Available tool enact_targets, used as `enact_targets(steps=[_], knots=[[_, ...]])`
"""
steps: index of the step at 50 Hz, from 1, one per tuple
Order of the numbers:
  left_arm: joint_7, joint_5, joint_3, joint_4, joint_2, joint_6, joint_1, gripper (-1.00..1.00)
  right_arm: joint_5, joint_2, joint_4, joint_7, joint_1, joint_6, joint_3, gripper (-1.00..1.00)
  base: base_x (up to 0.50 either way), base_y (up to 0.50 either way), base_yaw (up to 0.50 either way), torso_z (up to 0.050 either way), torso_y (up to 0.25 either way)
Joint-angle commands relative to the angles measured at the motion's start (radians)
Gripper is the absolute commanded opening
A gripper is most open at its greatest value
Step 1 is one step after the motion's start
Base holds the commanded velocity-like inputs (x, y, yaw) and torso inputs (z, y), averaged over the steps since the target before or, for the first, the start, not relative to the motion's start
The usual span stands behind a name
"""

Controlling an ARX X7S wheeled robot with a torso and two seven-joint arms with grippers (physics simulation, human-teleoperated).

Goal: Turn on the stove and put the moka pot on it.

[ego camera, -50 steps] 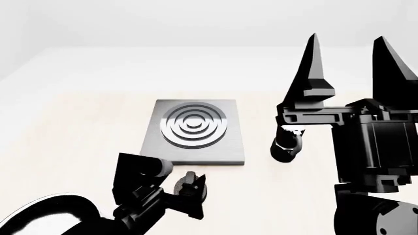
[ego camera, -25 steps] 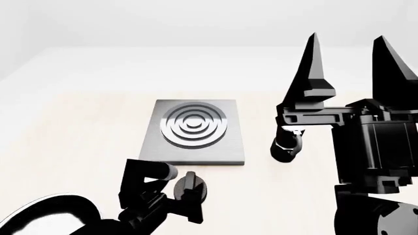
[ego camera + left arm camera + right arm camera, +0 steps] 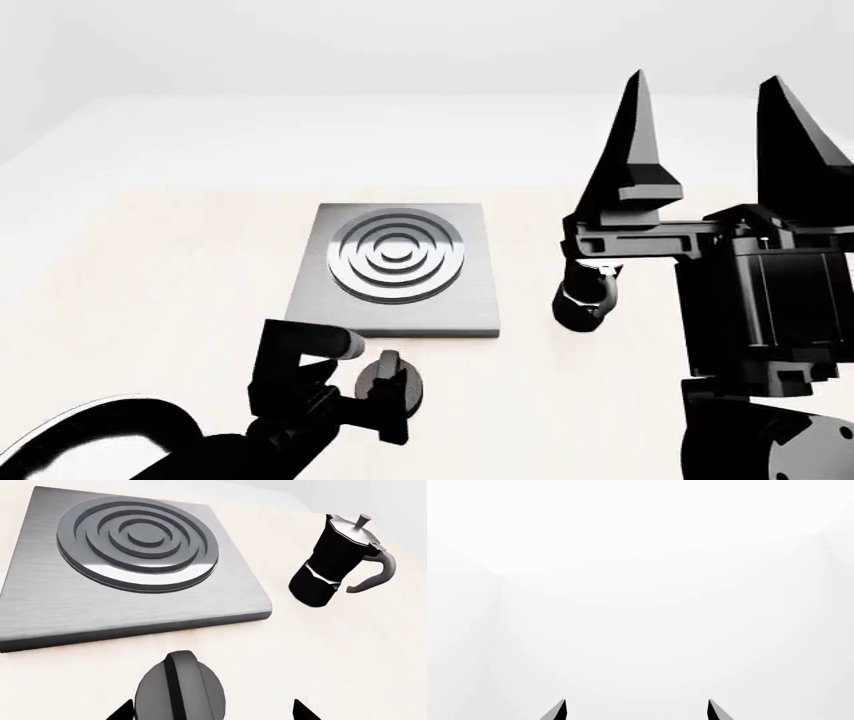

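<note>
The stove [image 3: 395,268] is a flat grey plate with raised rings; its round black knob [image 3: 390,385] sits on the table just in front of it. In the left wrist view the stove [image 3: 133,560] and the ridged knob [image 3: 180,690] are close. My left gripper [image 3: 212,712] is open, one fingertip [image 3: 123,712] next to the knob and the other well clear of it. The moka pot [image 3: 333,562] stands upright to the right of the stove, black with a silver lid. In the head view the moka pot [image 3: 585,295] is mostly in view beside my raised right gripper [image 3: 707,110], which is open and holds nothing.
The pale table [image 3: 160,260] runs left of the stove and behind it. My right arm [image 3: 761,300] fills the right side of the head view. The right wrist view shows only white background between the two fingertips [image 3: 560,710].
My left gripper has shifted slightly right and back toward me beside the knob. The right arm, stove and moka pot have not moved.
</note>
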Motion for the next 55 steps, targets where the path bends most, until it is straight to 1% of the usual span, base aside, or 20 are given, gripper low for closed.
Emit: enact_targets(steps=[1,11,18,29,34,37,41,48,50,55], knots=[[0.001,0.014,0.035,-0.072,-0.008,0.05,-0.023,1.0,0.0,0.005,0.004,0.005,-0.005,-0.011,-0.01,1.0,0.0,0.0,0.0,0.0,0.0],[0.002,0.012,0.05,-0.106,-0.008,0.078,-0.029,1.0,0.008,0.012,0.002,0.012,-0.003,-0.014,-0.011,1.0,0.0,0.0,0.0,0.0,0.0],[0.012,0.02,0.069,-0.161,-0.007,0.127,-0.027,1.0,0.009,0.016,0.005,0.015,-0.003,-0.019,-0.015,1.0,0.0,0.0,0.0,0.0,0.0],[0.014,0.014,0.082,-0.198,-0.005,0.149,-0.03,1.0,0.027,0.023,0.002,0.03,0.018,-0.002,-0.017,1.0,0.0,0.0,0.0,0.0,0.0],[0.019,0.017,0.094,-0.227,-0.005,0.174,-0.025,1.0,0.015,0.024,0.008,0.023,0.0,-0.026,-0.023,1.0,0.0,0.0,0.0,0.0,0.0],[0.023,0.019,0.102,-0.246,-0.007,0.19,-0.02,1.0,0.045,0.029,-0.003,0.042,0.034,0.013,-0.015,1.0,0.0,0.0,0.0,0.0,0.0],[0.024,0.019,0.105,-0.264,-0.008,0.202,-0.017,1.0,0.015,0.027,0.01,0.025,-0.001,-0.03,-0.029,1.0,0.0,0.0,0.0,0.0,0.0],[0.025,0.018,0.11,-0.292,-0.009,0.224,-0.012,1.0,0.021,0.032,0.008,0.03,0.002,-0.031,-0.029,1.0,0.0,0.0,0.0,0.0,0.0],[0.028,0.019,0.115,-0.302,-0.009,0.232,-0.011,1.0,0.039,0.034,0.002,0.041,0.021,-0.008,-0.024,1.0,0.0,0.0,0.0,0.0,0.0],[0.022,0.012,0.115,-0.303,-0.01,0.227,-0.013,1.0,0.028,0.034,0.006,0.036,0.008,-0.028,-0.031,1.0,0.0,0.0,0.0,0.0,0.0]])
